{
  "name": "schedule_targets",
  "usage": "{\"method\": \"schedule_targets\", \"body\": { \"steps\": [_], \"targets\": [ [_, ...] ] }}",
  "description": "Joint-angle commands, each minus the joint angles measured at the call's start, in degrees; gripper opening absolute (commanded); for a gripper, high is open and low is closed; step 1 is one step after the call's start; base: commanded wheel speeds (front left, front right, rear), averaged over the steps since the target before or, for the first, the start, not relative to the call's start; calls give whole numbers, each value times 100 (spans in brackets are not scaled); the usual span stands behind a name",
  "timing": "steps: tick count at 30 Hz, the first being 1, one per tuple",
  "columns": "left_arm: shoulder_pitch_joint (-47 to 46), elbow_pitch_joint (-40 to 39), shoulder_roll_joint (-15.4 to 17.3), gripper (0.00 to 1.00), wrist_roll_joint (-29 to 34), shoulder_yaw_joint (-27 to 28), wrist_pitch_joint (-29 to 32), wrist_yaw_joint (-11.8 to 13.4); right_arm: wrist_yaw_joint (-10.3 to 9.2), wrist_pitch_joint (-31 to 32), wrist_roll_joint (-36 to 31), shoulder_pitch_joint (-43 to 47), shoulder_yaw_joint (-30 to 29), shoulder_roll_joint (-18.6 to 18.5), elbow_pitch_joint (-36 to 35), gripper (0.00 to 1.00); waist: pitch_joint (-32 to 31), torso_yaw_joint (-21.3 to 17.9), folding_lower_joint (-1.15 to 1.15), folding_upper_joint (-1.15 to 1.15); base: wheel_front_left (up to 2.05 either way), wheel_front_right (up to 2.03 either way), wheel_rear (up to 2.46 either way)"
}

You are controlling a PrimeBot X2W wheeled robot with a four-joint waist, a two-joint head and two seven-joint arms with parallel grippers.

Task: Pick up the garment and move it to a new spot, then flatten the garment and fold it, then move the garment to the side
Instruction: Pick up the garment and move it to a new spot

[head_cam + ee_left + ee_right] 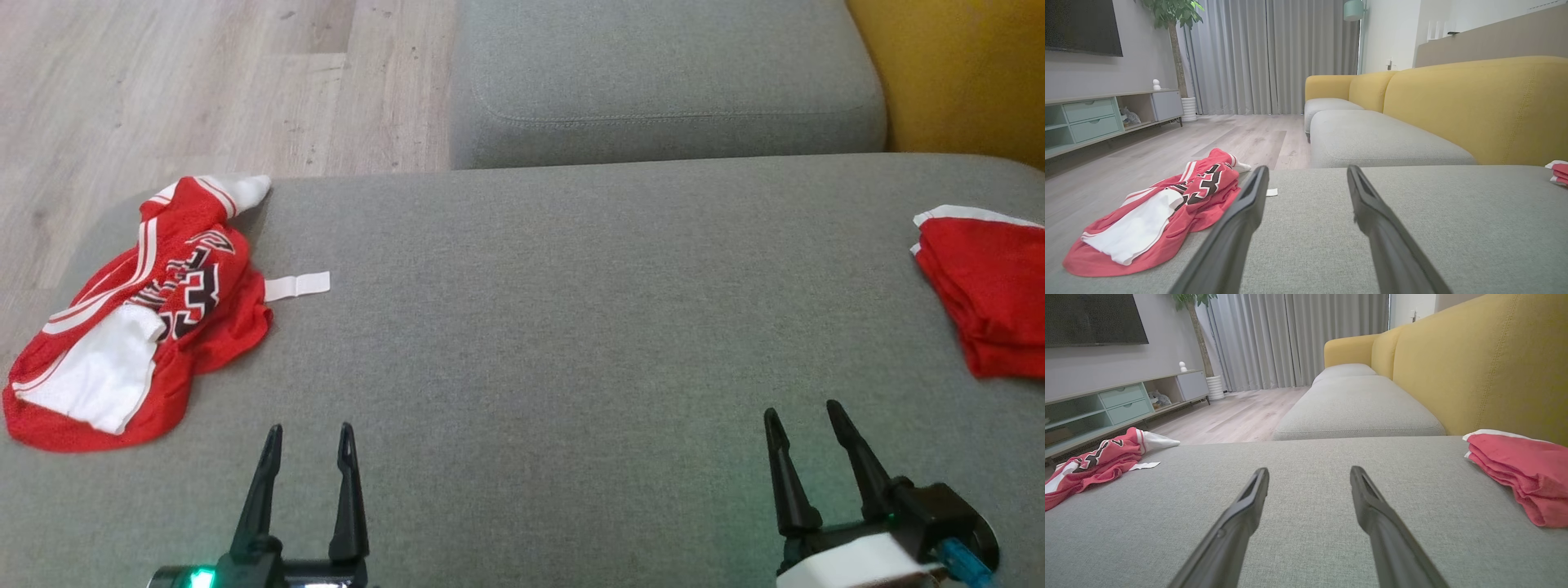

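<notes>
Garment (139, 327): one red mesh jersey with white panels and black lettering. It lay crumpled at the left edge of the grey cushion (571, 343), with its white-tipped end toward the cushion's back-left corner. It was bunched on itself and its lettering was partly lost in folds. Judged not yet picked up.

White strip (296, 287): small, flat on the cushion, just beside the garment on the side toward the cushion's middle. Whether it was joined to the garment could not be told.

Left gripper (311, 428): low over the cushion's near edge, left part, near the garment but apart from it. Its jaws were spread wide and held nothing. Judged the better placed for the first grasp.

Right gripper (801, 408): low over the cushion's near edge, right part. Its jaws were likewise spread wide and empty, with the fingers pointing across the cushion.

Folded red pile (988, 294): neatly stacked with white trim, at the cushion's right edge. Judged to mark the side spot for finished pieces, which would leave the cushion's middle as the likely place for flattening.
</notes>
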Motion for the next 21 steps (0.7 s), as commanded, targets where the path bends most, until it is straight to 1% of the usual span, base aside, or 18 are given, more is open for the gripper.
{"method": "schedule_targets", "body": {
  "steps": [1,6,11,13,14,21],
  "targets": [
    [-121,-153,-19,100,32,204,-13,-23,12,-62,32,-115,99,-16,-225,100,-2,7,0,0,0,0,0],
    [-127,-50,-19,100,11,192,-13,-31,12,-62,41,-92,45,-16,-264,100,-7,74,0,0,0,0,0],
    [-137,177,-19,100,-20,183,-13,18,12,-62,83,-61,-33,-15,-316,100,26,341,0,0,0,0,0],
    [-162,205,-19,100,-33,176,-13,45,12,-62,79,-51,-12,-15,-338,100,48,523,0,0,0,0,0],
    [-180,216,-19,100,-38,167,-13,66,12,-62,68,-41,3,-15,-352,100,76,755,0,0,0,0,0],
    [-189,232,-19,100,5,193,-13,70,12,-62,88,-88,114,-15,-353,100,154,1761,0,0,0,0,0]
  ]
}}
